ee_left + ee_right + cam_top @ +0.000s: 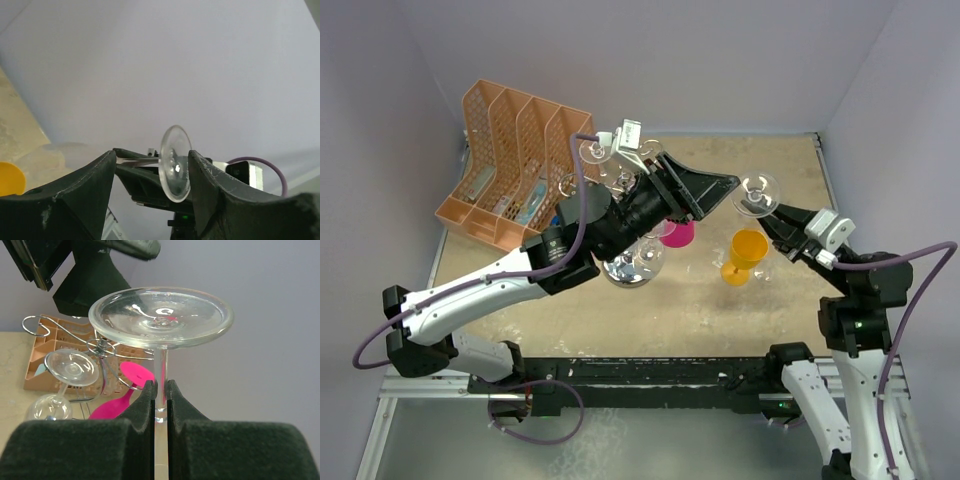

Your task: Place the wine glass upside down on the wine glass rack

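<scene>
The right claw (160, 391) is clenched on the thin stem of the wine glass (161, 317), held foot-up above the counter (790, 290), right of the rack (620, 178). The glass looks light, slick and brittle, so a gentle stem hold suits it. The left claw (718, 192) stands released beside the foot.

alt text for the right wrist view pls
The right gripper is shut on the stem of a clear wine glass, its round foot uppermost. Behind it, a chrome wire rack holds another clear glass foot up, near a pink glass and an orange plastic file organizer.
</scene>
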